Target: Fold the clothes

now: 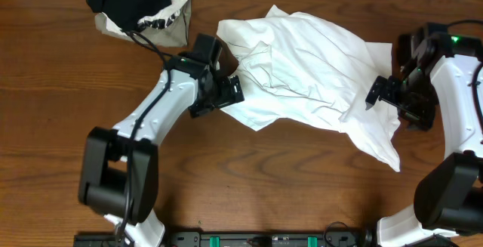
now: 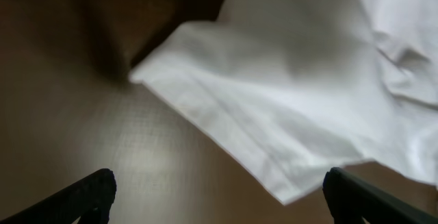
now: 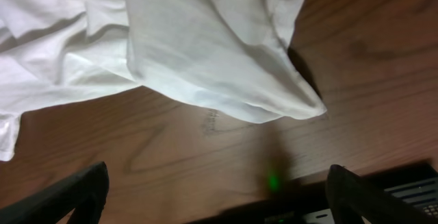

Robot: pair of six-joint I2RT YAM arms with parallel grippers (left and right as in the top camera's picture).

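Folding not begun: the large crumpled white cloth T-shirt (image 1: pixel 302 69) lies unfolded mid brown wooden counter (image 1: pixel 60 88) between left pincer (image 1: pixel 225 93) and right pincer (image 1: pixel 376 94), both gaping wide and empty, while the black-and-pale garment heap (image 1: pixel 136 1) behind seems unfolded too.

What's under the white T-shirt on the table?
The wooden table shows around the white T-shirt and runs under its edges. Anything beneath its crumpled middle is covered.

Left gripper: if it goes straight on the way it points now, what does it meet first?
Most likely the white T-shirt, whose hemmed edge lies just ahead of the open left gripper. Depth is unclear; it might touch the table first.
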